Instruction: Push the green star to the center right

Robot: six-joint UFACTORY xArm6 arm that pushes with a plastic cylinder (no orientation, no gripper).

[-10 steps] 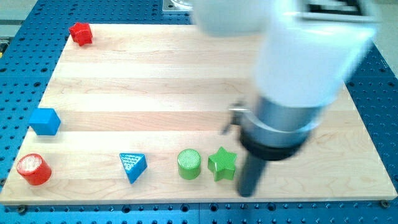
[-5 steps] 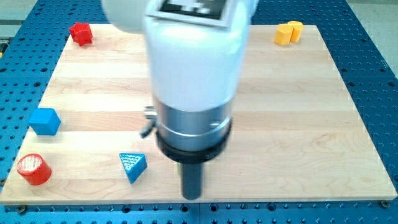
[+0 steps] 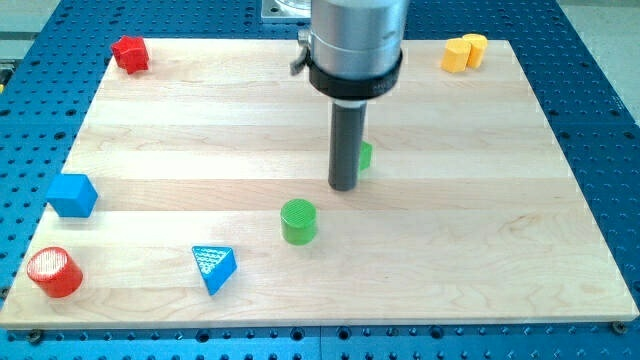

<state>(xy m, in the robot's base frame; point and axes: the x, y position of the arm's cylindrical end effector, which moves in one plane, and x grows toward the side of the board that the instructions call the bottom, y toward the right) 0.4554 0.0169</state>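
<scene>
Sitting nearer the bottom edge: 1 green cylinder (image 3: 298, 221). Standing near mid-board, my tip (image 3: 344, 186), a bare rod with no jaws. Peeking out just behind its right side: green star (image 3: 366, 155), needing pushing toward the right edge.

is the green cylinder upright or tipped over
Upright: the green cylinder shows its round flat top facing up, apart from my tip.

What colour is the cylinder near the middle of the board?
Green; the green cylinder shows clearly in the camera view.
</scene>
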